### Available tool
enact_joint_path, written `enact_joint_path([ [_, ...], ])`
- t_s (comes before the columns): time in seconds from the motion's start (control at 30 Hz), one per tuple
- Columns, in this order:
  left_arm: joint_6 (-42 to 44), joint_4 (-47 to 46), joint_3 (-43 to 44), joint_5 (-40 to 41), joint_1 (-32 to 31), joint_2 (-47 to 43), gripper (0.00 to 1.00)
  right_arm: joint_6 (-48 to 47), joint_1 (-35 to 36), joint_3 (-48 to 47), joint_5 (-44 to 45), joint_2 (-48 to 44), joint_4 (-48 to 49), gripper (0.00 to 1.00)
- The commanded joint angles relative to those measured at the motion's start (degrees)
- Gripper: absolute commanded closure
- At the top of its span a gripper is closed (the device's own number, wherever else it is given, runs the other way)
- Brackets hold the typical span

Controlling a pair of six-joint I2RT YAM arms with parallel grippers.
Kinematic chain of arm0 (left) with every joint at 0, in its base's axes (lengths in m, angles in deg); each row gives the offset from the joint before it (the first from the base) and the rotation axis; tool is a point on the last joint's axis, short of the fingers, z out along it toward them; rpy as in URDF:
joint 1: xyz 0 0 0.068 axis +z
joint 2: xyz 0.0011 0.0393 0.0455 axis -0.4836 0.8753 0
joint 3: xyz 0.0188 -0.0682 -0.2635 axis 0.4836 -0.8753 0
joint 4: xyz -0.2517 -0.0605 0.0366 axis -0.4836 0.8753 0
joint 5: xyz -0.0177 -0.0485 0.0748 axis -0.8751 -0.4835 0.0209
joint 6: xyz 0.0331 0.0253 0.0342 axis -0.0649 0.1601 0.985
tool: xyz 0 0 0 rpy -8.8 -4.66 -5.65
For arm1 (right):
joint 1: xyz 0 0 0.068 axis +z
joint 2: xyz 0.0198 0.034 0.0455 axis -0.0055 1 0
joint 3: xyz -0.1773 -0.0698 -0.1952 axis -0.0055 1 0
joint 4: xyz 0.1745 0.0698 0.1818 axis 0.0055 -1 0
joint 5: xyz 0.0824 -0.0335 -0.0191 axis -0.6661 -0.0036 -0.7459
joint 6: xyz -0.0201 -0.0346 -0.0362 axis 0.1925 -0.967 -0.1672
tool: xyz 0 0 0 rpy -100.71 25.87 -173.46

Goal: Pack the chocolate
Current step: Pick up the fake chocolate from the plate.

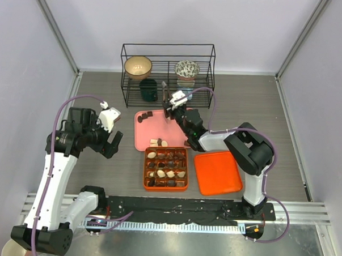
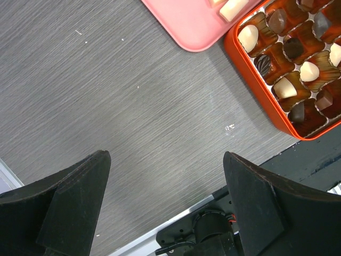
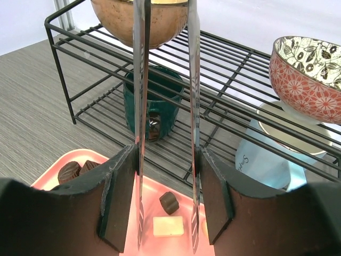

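- The left tool (image 1: 111, 144) is held over bare worktop (image 1: 99, 91), to the left of the orange box. Its fingers (image 2: 80, 197) are spread wide, and nothing is between them.
- A pink tray (image 1: 145, 133) is laid in the middle of the worktop. Some chocolate (image 1: 157, 142) is seen on it: a few pieces near the front edge and three dark ones at the back left corner.
- The orange box (image 1: 145, 169) is set just in front of the tray. More chocolate, dark, tan and white, is seen in its little squares.
- A wire rack (image 3: 229, 58) is stood right behind the tray. A tan bowl (image 1: 138, 66) and a patterned bowl (image 1: 186, 68) are placed on top, with a green mug (image 1: 148, 90) below.
- The right tool (image 3: 166, 176) is clenched on metal tongs (image 3: 140, 106), which are pointed down over the back of the tray. The tong tips are apart and nothing is pinched. A white square piece (image 3: 168, 226) and a dark piece (image 3: 169, 202) are seen on the tray between them.
- The rack is close behind the tongs.
- An orange lid (image 1: 217, 172) is laid to the right of the box.
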Motion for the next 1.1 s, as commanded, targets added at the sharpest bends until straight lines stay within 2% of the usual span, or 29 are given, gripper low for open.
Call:
enact_joint_path([
  [0.0,0.76,0.2,0.67,0.58,0.27,-0.6,0.08,0.55,-0.27,-0.79,-1.04,-0.79,3.72,0.47],
  [0.37,1.47,0.73,-0.03,1.64,0.18,-1.21,0.08,2.04,-0.53,0.53,-3.15,0.27,4.77,0.55],
  [0.53,1.47,0.99,0.32,1.82,0.27,-1.21,0.1,2.04,-0.71,1.5,-3.86,-1.14,3.99,0.66],
  [0.7,1.81,1.69,0.58,1.9,0.18,-1.04,0.11,2.74,-0.62,5.71,-4.91,-9.02,2.32,0.75],
  [0.8,1.9,1.87,0.76,2.08,0.27,-1.12,0.12,5.81,-0.36,8.79,-6.22,-18.14,-1.98,0.78],
  [0.87,2.08,2.05,0.76,2.08,0.27,-1.12,0.12,6.53,0.34,9.67,-8.68,-22.91,-10.31,0.79],
  [0.97,2.17,2.05,0.49,2.34,0.27,-0.95,0.12,5.74,3.15,10.55,-10.62,-33.1,-23.41,0.86],
  [1.07,2.08,1.87,0.05,2.43,0.27,-1.21,0.13,6.78,6.05,12.04,-10.54,-42.86,-34.05,0.87],
])
